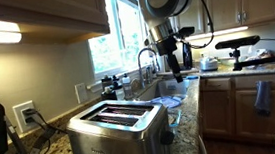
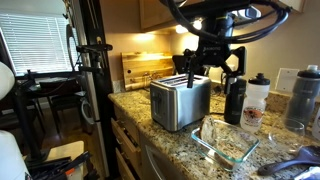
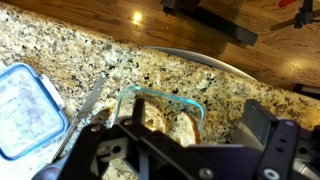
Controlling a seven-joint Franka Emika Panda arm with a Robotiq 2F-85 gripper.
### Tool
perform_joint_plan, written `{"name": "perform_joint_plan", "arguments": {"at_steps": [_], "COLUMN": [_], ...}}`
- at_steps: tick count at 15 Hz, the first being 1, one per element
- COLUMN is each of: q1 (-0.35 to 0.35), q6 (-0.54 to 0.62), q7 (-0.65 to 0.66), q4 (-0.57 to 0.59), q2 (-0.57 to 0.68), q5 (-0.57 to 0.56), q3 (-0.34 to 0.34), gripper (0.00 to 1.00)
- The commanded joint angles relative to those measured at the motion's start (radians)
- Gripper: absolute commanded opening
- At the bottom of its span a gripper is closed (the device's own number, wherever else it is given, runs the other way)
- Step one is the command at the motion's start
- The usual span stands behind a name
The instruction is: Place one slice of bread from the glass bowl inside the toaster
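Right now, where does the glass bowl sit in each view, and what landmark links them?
Exterior view: bowl, mid-right, just right of the toaster.
Exterior view: bowl, lower right, nearer the camera than the toaster.
Wrist view: bowl, centre, bread inside; part of the toaster at right.
Shared landmark: the granite counter under it.

Daylight is admitted through the window point(image 1: 125, 28) (blown out white), the cabinets point(image 1: 52, 14) are left dim, and the hand point(image 3: 180, 142) is rendered dark in the wrist view.
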Motion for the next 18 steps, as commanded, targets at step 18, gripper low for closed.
{"name": "perform_joint_plan", "arguments": {"at_steps": [18], "q1": [-0.075], "q6": [0.002], "q7": [-0.12], "q4": [0.191], "q2": [0.272], "q5": [0.151], "q3": [0.054], "gripper": [1.0]}}
